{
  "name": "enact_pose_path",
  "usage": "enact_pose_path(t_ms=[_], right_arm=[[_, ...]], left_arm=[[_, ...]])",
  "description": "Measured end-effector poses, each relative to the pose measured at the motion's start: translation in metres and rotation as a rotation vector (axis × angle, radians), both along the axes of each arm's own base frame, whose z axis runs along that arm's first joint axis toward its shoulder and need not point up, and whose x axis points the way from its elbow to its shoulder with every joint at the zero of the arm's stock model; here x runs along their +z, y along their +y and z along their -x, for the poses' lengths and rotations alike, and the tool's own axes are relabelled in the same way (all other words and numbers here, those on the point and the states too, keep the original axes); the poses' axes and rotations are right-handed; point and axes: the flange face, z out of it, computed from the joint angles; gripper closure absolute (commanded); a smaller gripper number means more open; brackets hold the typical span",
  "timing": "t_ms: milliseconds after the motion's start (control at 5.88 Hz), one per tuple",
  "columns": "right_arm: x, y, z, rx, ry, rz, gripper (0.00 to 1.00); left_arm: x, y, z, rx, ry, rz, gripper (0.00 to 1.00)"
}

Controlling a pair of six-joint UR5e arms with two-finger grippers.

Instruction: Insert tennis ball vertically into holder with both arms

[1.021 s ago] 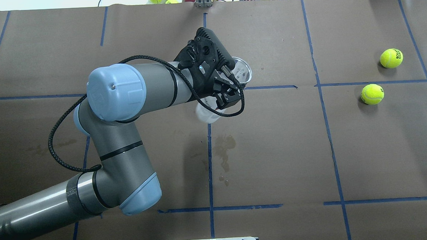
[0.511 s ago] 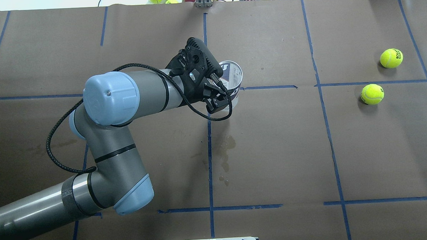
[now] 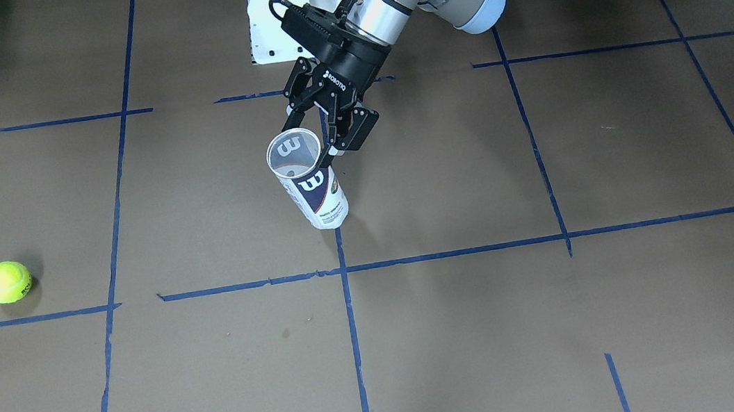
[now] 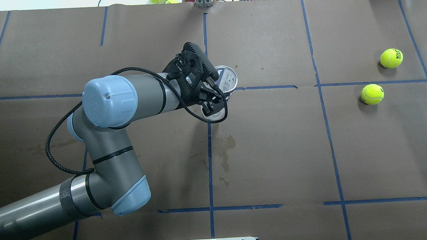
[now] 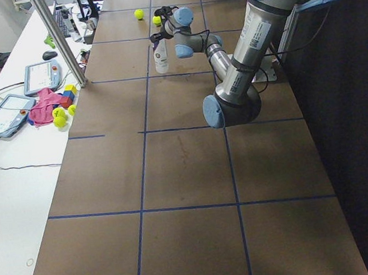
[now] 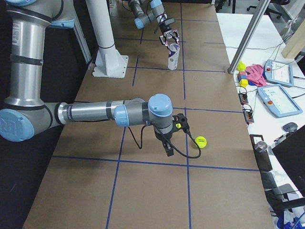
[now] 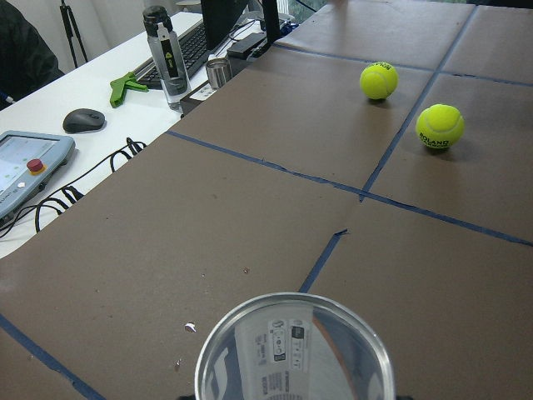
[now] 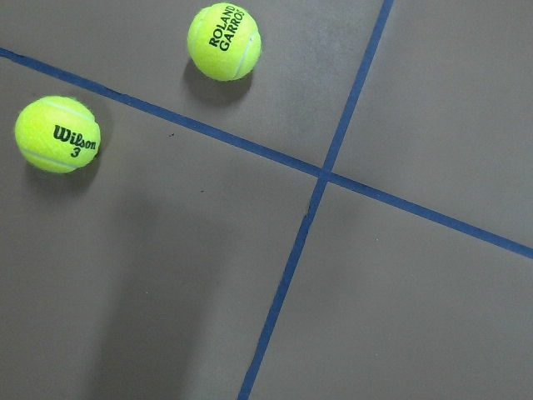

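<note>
Left claw (image 3: 323, 136) clamps the can (image 3: 318, 194) at its rim, and the can hangs tilted, mouth-up, over mid-table (image 4: 272, 150). Hold it plumb and keep the fingers off the opening. Right claw (image 6: 169, 151) hangs by the near ball (image 4: 372, 94) and far ball (image 4: 391, 58), open and empty. There's plenty of open table between the balls and the can, with the edges well off.

A: Fixed cameras?
B: Overhead: high, looking forward, down on table (image 4: 272, 150). Front: opposite edge, facing back, steep. Sides: each table end, lengthwise, distant.
A: Wrist cameras?
B: Left: close above holder (image 7: 293, 350) rim, facing tennis balls (image 7: 440, 127). Right: close, straight down, same balls
</note>
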Motion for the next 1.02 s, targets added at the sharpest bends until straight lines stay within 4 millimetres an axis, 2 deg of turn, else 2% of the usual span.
enact_pose_path(t_ms=[170,681,1021], right_arm=[[0.0,0.0,0.0,0.0,0.0,-0.001,0.0],[0.0,-0.001,0.0,0.0,0.001,-0.001,0.0],[-0.001,-0.001,0.0,0.0,0.001,-0.002,0.0]], left_arm=[[0.006,-0.001,-0.002,0.0,-0.002,0.007,0.2],[0.049,0.01,0.009,0.007,0.123,0.041,0.19],[0.056,0.015,0.006,0.016,0.168,0.073,0.18]])
